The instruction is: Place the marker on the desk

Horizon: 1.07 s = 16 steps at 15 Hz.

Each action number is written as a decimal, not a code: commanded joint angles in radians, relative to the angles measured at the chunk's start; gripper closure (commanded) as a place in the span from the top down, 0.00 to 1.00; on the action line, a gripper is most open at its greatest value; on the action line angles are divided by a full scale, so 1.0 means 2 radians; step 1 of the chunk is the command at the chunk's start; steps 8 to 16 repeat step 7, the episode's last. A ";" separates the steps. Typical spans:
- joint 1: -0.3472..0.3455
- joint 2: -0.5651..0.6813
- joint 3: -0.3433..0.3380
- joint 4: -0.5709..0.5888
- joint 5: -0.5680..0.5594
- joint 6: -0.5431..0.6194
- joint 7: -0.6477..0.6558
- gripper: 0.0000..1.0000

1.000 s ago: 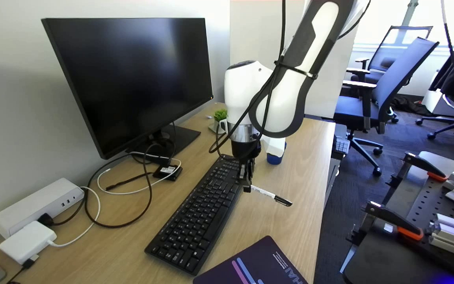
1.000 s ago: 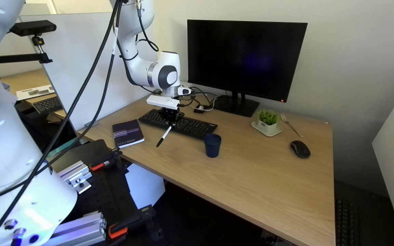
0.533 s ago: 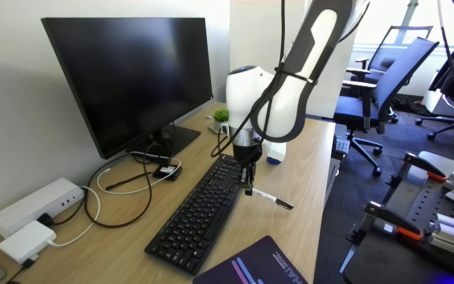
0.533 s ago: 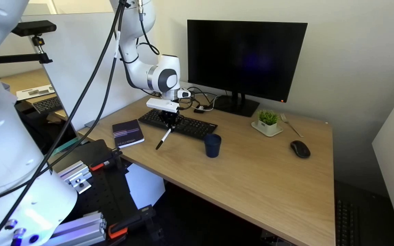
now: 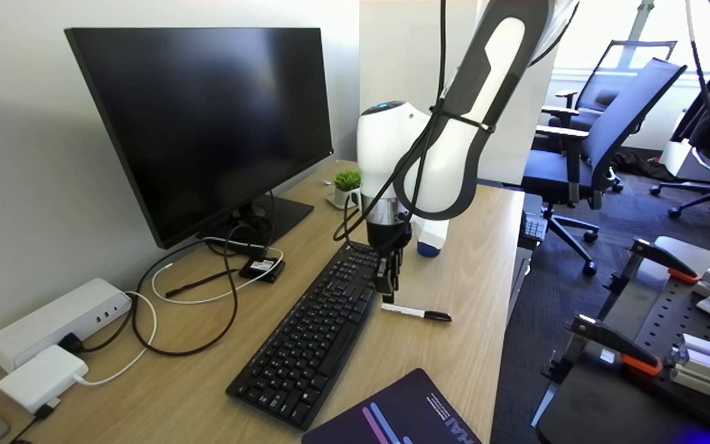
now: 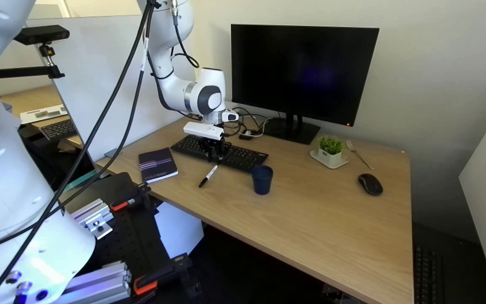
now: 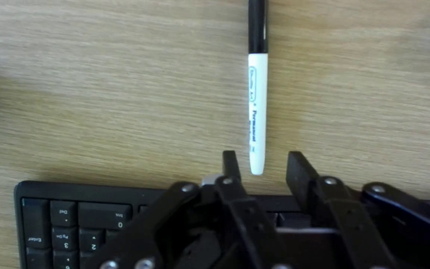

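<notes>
While the marker (image 7: 258, 93) lay flat on the desk (image 6: 310, 219), just beside the keyboard (image 5: 309, 339), with its white end toward the keys and its black cap pointing away from them, the gripper (image 7: 263, 164) hung right above that white end, unclenched, its two fingers (image 7: 231, 164) standing apart. In the wrist view the tip of the barrel showed between the fingers, with bare desk on either side of it, and the far end of the cap ran out of sight. Both exterior views had the marker between the notebook (image 6: 157, 162) and the cup (image 6: 262, 180). The cup stood upright, though in an exterior view a white piece (image 5: 432, 231) on the arm (image 5: 444, 166) hid most of it. Farther along the desk were a potted plant (image 6: 330, 145), a fork (image 6: 358, 154) just beside the plant, and a mouse (image 6: 370, 184) near both. A monitor (image 6: 302, 76), its screen dark, stood at the back, and cables (image 5: 175, 354) lay looped near its foot.
</notes>
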 commanded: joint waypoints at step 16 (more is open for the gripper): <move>-0.007 -0.027 0.000 0.001 -0.002 -0.017 0.006 0.88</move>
